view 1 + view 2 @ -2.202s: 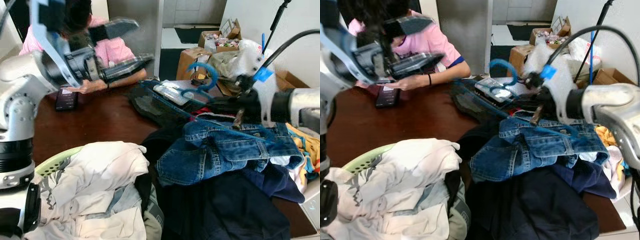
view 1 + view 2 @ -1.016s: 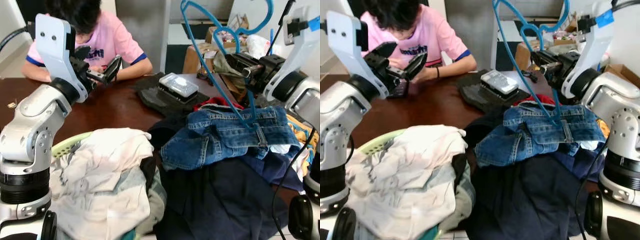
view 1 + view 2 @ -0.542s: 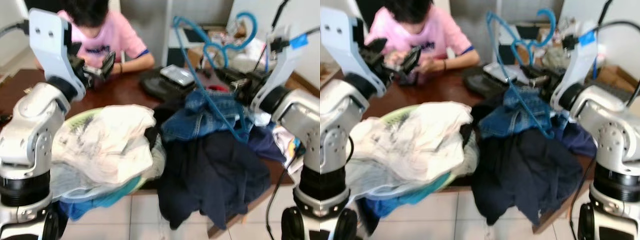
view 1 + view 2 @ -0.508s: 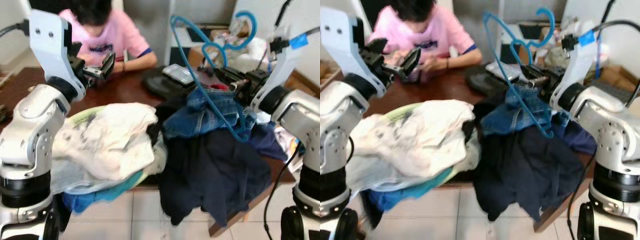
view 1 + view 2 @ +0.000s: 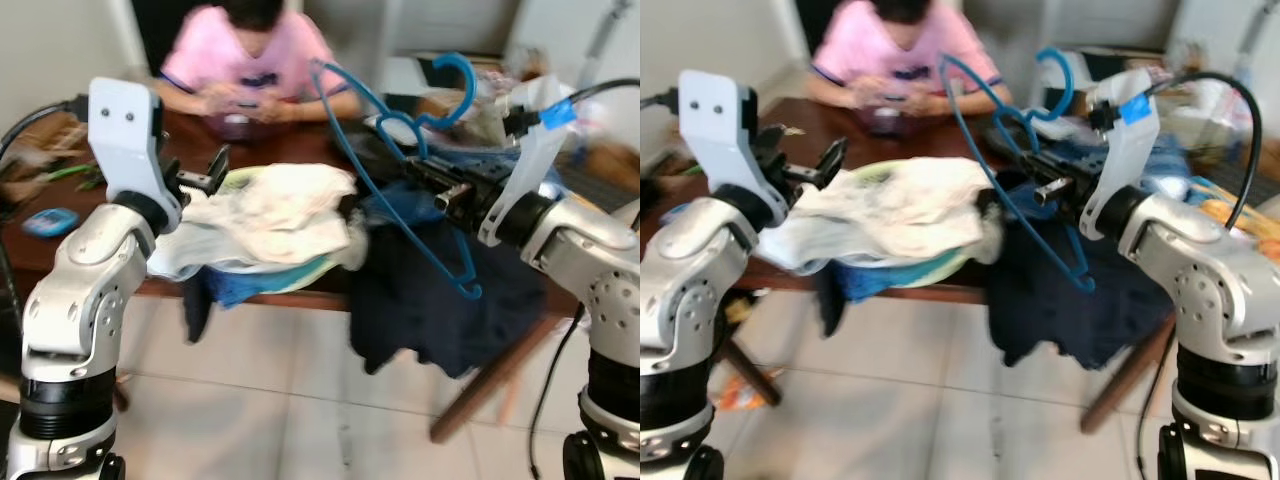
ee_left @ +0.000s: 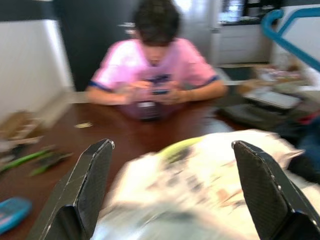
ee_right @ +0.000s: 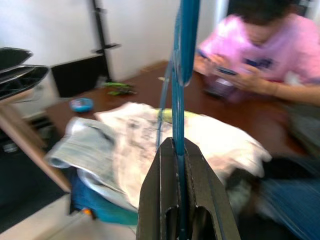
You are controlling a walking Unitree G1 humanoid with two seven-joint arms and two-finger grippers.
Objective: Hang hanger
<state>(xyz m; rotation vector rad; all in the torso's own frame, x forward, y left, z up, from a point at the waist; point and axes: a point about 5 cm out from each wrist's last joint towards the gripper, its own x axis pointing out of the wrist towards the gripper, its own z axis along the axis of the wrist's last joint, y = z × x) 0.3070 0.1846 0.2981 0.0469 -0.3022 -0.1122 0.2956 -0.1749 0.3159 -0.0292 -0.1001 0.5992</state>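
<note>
The right gripper point(image 7: 178, 150) is clamped on a blue plastic hanger point(image 5: 385, 178), held in the air above the tabletop point(image 5: 60, 250) edge, hook uppermost. The left gripper point(image 6: 175, 165), fingers spread wide and empty, hovers beside a heap of pale laundry point(image 5: 270, 215). Dark garments point(image 5: 440, 300) drape over the tabletop edge. A person in a pink shirt point(image 5: 250, 45) sits at the far side.

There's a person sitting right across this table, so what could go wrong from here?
The blue hanger, pinched thin between the right gripper fingers, might twist or slip as the robot moves. Its long frame juts toward the person and could swing near them. It also hangs by the dark clothes and may snag.
</note>
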